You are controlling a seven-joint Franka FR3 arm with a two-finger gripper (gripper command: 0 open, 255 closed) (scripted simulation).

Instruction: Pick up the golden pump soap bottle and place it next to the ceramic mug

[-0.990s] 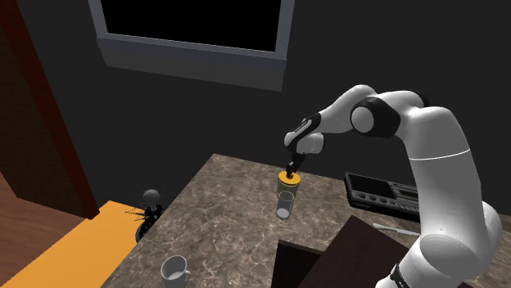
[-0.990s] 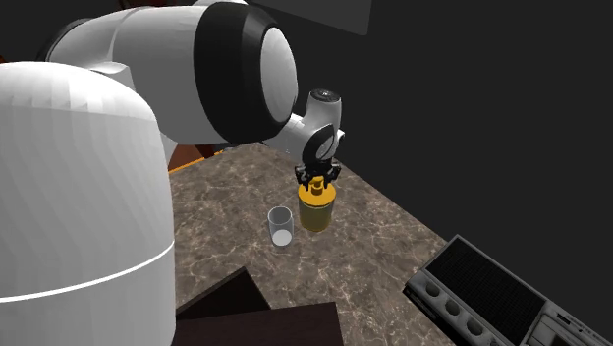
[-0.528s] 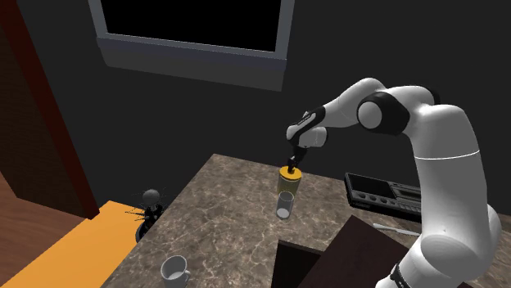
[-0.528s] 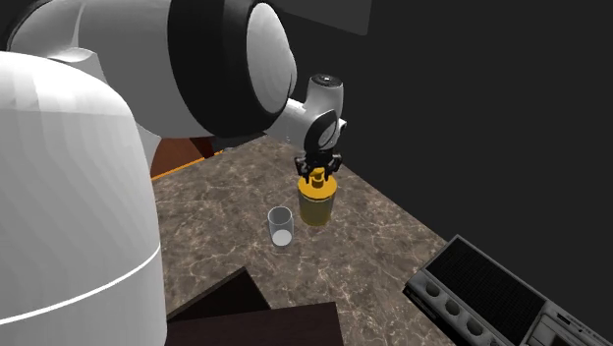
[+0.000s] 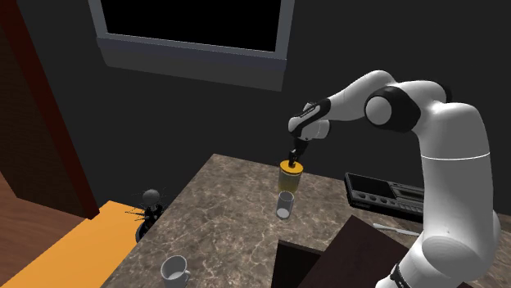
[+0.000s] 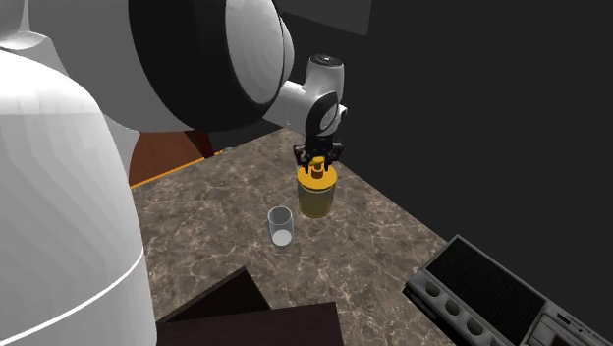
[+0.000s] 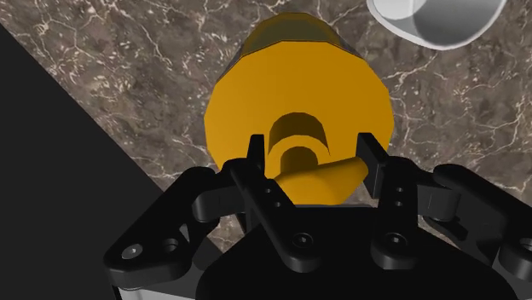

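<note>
Golden soap bottle [image 7: 298, 85] is beneath the end effector [image 7: 312, 147], pump clasped.

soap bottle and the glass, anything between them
Only a narrow strip of bare marble counter between soap bottle and glass, in the second exterior view.

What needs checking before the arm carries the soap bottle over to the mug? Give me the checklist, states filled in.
1. Grip: the fingers clasp the pump of the soap bottle: ok.
2. Soap bottle upright: ok.
3. Its base off the counter: cannot tell.
4. Room around it: not ok. A glass stands close beside it, so it is probably best to lift above the glass first.
5. Mug found, upright near the counter's near edge in the shoulder view: ok.
6. Bare counter beside the mug: ok.
</note>
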